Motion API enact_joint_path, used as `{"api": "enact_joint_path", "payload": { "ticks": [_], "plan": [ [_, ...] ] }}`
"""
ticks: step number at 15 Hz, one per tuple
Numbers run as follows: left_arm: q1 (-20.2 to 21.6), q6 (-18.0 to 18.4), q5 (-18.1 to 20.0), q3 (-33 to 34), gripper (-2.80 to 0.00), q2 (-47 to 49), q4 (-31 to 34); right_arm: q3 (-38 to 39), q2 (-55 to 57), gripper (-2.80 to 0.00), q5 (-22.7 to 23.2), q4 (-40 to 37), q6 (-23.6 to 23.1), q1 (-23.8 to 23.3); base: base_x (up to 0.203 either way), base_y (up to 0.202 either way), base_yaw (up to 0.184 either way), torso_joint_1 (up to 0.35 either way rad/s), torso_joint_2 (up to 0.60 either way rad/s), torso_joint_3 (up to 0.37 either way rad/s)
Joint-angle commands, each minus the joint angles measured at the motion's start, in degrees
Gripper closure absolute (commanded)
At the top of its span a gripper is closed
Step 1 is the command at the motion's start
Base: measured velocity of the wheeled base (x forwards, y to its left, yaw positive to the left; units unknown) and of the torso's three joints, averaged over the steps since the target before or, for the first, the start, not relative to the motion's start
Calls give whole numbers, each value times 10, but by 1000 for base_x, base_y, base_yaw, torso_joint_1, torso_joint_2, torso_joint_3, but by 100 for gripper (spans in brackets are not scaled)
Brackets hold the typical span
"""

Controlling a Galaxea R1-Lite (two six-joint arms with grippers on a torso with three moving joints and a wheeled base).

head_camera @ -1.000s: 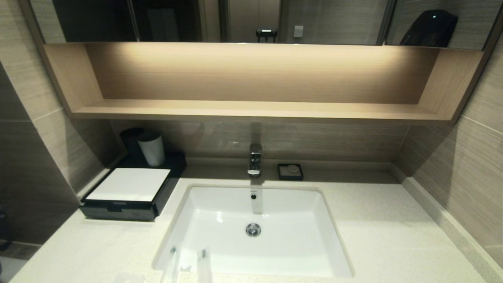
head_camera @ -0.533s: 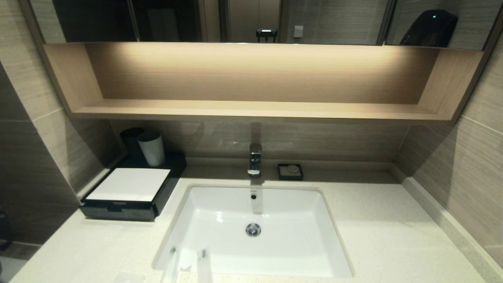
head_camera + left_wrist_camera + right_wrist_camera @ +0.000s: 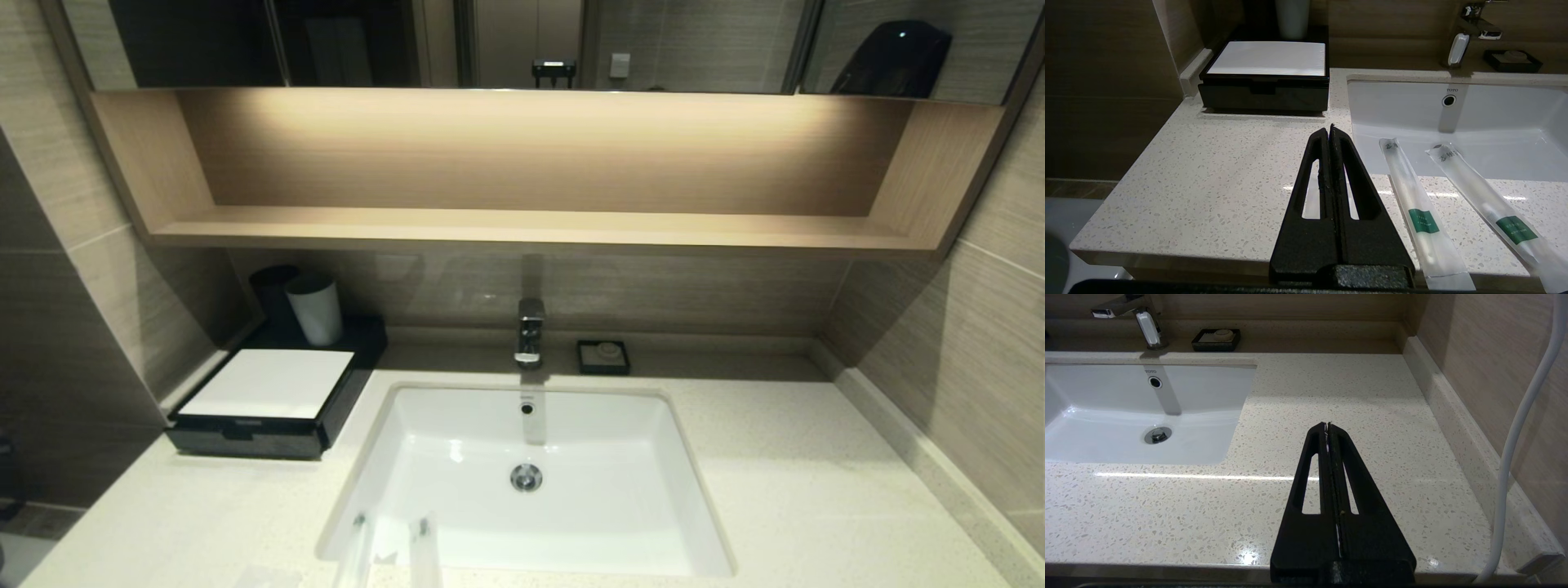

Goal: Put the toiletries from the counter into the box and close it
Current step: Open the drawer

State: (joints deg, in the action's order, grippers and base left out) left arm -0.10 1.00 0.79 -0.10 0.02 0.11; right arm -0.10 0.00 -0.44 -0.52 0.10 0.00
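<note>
The black box (image 3: 269, 400) with a white top panel stands at the counter's (image 3: 800, 490) back left, its front drawer pushed in; it also shows in the left wrist view (image 3: 1265, 77). Two long narrow clear packets (image 3: 1423, 216) (image 3: 1494, 212) with green labels lie on the counter's front strip, their far ends overhanging the white basin (image 3: 1494, 122). In the head view their tips (image 3: 357, 555) (image 3: 424, 555) show at the bottom edge. My left gripper (image 3: 1329, 130) is shut and empty, low over the counter just beside the packets. My right gripper (image 3: 1327, 425) is shut and empty over the counter right of the basin.
A white cup (image 3: 314, 309) and a black cup (image 3: 273, 294) stand behind the box. The faucet (image 3: 531, 331) and a small black dish (image 3: 603, 357) are at the back. A wall kerb (image 3: 1453, 428) and a white cable (image 3: 1519, 437) flank my right gripper.
</note>
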Motion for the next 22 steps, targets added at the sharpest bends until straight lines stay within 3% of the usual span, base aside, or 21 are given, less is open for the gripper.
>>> {"api": "enact_joint_path", "payload": {
  "ticks": [1, 5, 7, 10, 12, 18, 22],
  "plan": [
    [0, -3, -1, 0, 0, 0, 0, 0, 0, 0, 0, 0, 0, 0, 0, 0, 0, 0, 0, 0],
    [0, 10, -2, -9, 0, 0, 1, 0, -1, 0, 0, 0, 0, 0, 0, 0, 0, 0, 0, 0],
    [0, 10, 13, -64, 0, 0, 26, 0, 0, 0, 0, 0, 0, 0, 0, 0, 0, 0, 0, 0],
    [0, 10, 46, -184, 0, 1, 133, 0, 0, 0, 0, 0, 0, 0, 0, 0, 0, 0, 0, 0],
    [0, 9, 53, -220, 0, 36, 148, 0, -1, 0, 0, 0, 0, 0, 0, 0, 0, 0, 0, 0],
    [0, -27, 5, -258, 0, 266, 36, 0, 0, 0, 0, 0, 0, 0, 0, 0, 0, 0, 0, 0],
    [1, -34, -5, -289, 0, 414, 17, 0, 0, 0, 0, 0, 0, 0, 0, 0, 0, 0, 0, 0]
  ]
}}
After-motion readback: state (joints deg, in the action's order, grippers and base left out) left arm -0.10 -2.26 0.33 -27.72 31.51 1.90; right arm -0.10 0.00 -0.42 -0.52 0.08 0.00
